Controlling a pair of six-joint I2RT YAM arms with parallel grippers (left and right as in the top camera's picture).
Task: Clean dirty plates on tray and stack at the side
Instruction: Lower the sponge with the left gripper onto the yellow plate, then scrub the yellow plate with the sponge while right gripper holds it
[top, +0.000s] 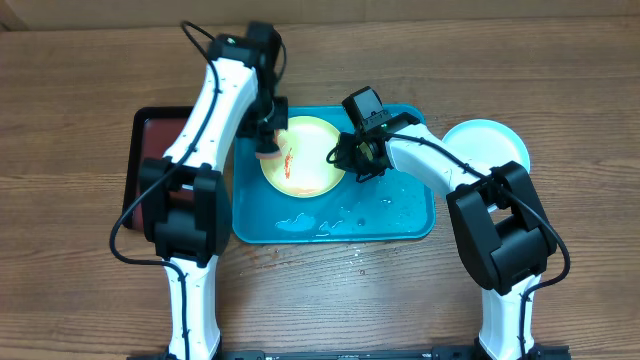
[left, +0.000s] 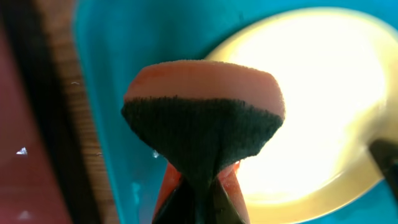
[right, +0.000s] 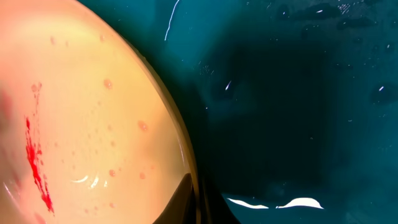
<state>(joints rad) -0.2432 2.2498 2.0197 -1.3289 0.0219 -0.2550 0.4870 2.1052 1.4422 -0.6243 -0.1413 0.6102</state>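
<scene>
While the overhead view takes in the whole table (top: 80, 80), it shows the yellow-green plate (top: 303, 160) lying in the left half of the turquoise tray (top: 400, 215). A pale plate (top: 490, 140) lies off the tray's right edge, and a dark red tray (top: 150, 150) lies beside its left edge. Only the right wrist view shows the plate's red smear (right: 36, 162) up close, among water beads (right: 109, 84). The right claw (right: 198, 196) pinches that plate's rim, its fingers cut off at the bottom of the view. The left wrist view shows the sponge (left: 205, 112), pink backed with a dark scrub face, clamped in the left claw (left: 199, 186) over the tray's left side. Glare washes out the plate there, and I cannot tell whether the sponge touches it. The right arm covers part of the pale plate, so it is unclear whether this is one plate or a stack.
</scene>
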